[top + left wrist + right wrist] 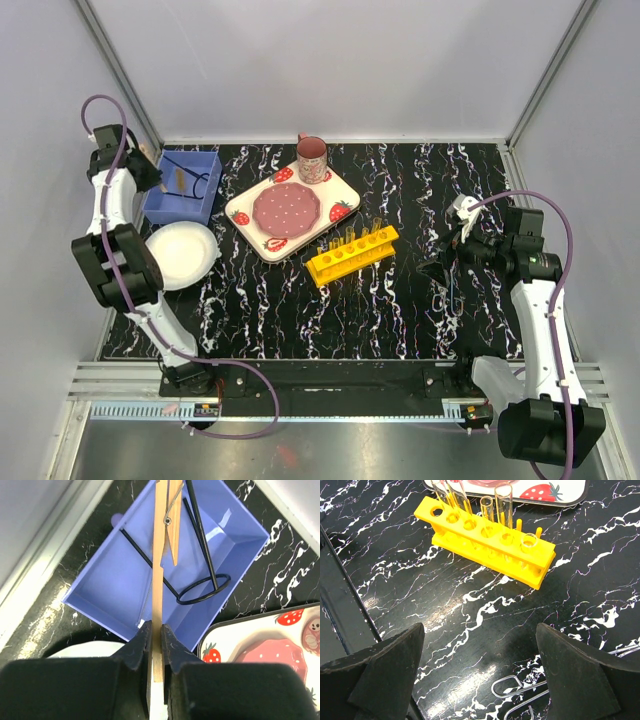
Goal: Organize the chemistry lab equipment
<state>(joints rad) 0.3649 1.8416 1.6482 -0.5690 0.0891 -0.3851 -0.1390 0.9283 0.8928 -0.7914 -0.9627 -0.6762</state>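
Item one: my left gripper (157, 630), fingers pressed together, pinching the long strip of a wooden tool (159, 580) that had a shorter wooden arm hinged to it by a small metal spring. The tool reached out over a blue tray (115, 580) at the far left corner of the bench (400, 310); I could not tell whether its far end touched the tray. Item two, inside that tray: a dark metal ring tool (204, 540) leaning against the far wall and a slim dark rod (145, 557) lying across the floor. Item three: my right gripper (480, 650), jaws spread wide and holding nothing, hung above the bench near its right edge. Just below it lay a silvery wire tool (535, 686). Item four: the yellow rack (485, 550), near the middle of the bench, with thin clear tubes (503, 500) upright in several holes. Other pieces: a strawberry plate (340, 190) towards the far edge, touching a pink mug (311, 158), and a white paper plate (185, 250) by the left edge, just beside the tray.
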